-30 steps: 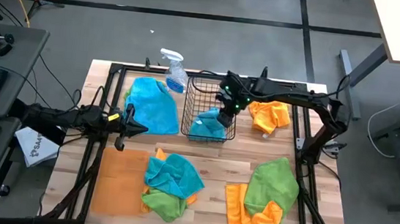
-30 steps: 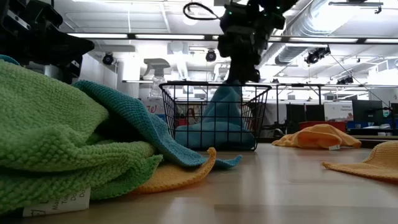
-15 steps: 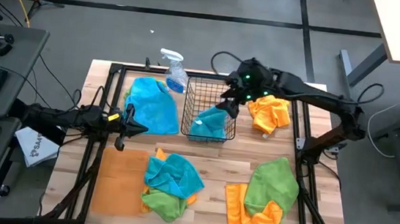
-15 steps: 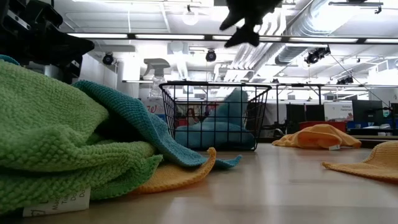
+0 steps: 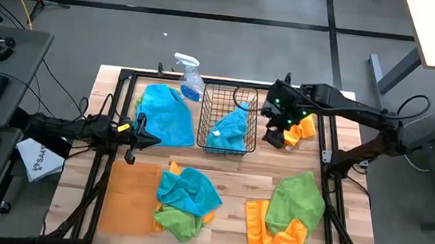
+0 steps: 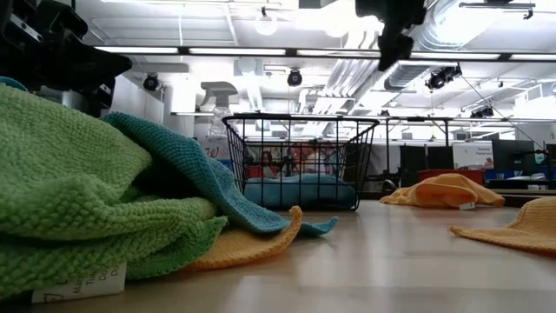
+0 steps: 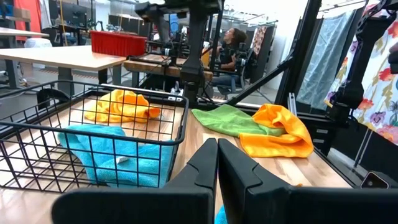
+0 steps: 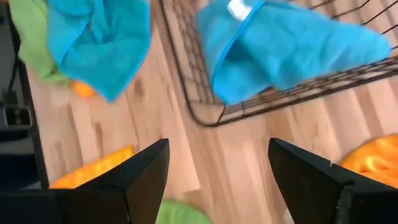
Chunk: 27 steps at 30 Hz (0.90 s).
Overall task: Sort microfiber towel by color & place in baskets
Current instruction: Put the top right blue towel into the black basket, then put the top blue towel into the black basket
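The black wire basket point(image 5: 228, 115) stands at the table's far middle, and a blue towel point(image 5: 229, 129) lies inside it, leaning on its right wall. My right gripper point(image 5: 274, 132) hovers open above the wood between the basket and an orange towel point(image 5: 299, 127); its wrist view shows the basket's corner point(image 8: 205, 93) and the blue towel point(image 8: 292, 43). My left gripper point(image 5: 150, 139) waits shut at the left, above the table, near the flat orange tray point(image 5: 130, 198). In the low view the right gripper point(image 6: 393, 35) hangs high, right of the basket point(image 6: 295, 161).
A second blue towel point(image 5: 166, 113) lies left of the basket. A heap of blue, green and orange towels point(image 5: 186, 201) sits at the near middle. A green towel over an orange one point(image 5: 289, 213) lies near right. A clear spray bottle point(image 5: 188, 75) stands at the far edge.
My right gripper, which had held the blue towel down in the basket, let it go, rose out of the basket and moved toward the table's right, over the gap beside the orange towel. The blue towel sank down and now rests inside the basket.
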Available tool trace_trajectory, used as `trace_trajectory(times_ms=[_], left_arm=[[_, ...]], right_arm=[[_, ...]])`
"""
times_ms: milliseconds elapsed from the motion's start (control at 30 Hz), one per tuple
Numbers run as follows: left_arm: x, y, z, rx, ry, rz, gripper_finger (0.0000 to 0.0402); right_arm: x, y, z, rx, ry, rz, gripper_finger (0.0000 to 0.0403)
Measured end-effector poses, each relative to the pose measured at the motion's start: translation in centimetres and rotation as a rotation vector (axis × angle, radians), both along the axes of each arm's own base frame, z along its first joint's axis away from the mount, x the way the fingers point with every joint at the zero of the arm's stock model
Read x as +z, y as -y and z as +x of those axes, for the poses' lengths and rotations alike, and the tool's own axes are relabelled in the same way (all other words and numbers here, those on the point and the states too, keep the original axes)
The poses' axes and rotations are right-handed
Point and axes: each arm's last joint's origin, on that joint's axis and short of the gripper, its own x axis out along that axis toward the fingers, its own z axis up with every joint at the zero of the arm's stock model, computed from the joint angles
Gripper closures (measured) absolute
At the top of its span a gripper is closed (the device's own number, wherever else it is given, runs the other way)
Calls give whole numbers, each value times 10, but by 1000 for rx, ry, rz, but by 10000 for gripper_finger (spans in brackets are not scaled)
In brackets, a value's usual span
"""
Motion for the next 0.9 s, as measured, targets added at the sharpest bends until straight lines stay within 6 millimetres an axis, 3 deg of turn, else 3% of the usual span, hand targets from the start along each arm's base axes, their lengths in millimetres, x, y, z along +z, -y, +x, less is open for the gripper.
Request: trace_trajectory(times_ms=[367, 633, 733, 900], left_arm=[[0, 0, 0, 0, 0, 0, 401], [3, -1, 0, 47, 31, -3, 401], [19, -3, -2, 77, 205, -183, 401], [60, -8, -23, 87, 699, -481, 401]], right_arm=[[17, -39, -12, 9, 64, -31, 132], [22, -48, -4, -35, 143, -53, 132], [23, -48, -2, -50, 174, -45, 132], [27, -46, 3, -62, 240, -47, 132]])
